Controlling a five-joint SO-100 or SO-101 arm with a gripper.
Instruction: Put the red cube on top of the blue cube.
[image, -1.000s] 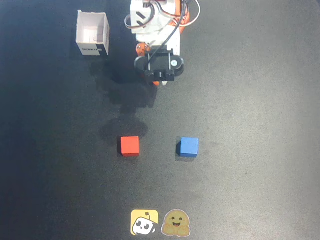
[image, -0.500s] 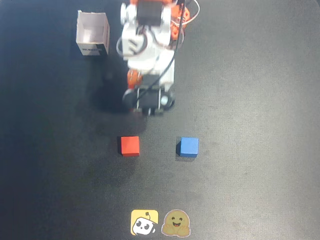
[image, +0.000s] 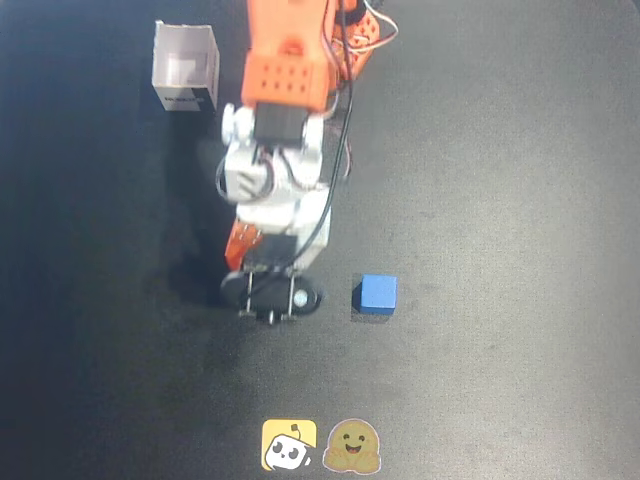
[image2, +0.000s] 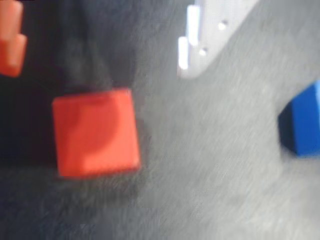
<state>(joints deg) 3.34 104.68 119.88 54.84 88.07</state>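
In the wrist view the red cube (image2: 95, 132) lies on the dark mat at lower left, blurred. My gripper (image2: 100, 70) is open. Its orange finger (image2: 11, 42) is at the top left and its white finger (image2: 197, 37) is at the top middle. The cube sits just beyond the fingertips, nearer the orange one, and no finger touches it. The blue cube (image2: 304, 120) is at the right edge, apart from the red one. In the overhead view the blue cube (image: 377, 295) lies to the right of my downward-pointing gripper (image: 268, 290), which hides the red cube.
A white open-topped box (image: 186, 66) stands at the back left in the overhead view, beside the arm's base (image: 290, 60). Two stickers (image: 320, 446) lie at the front edge. The dark mat (image: 500, 200) stretches all around.
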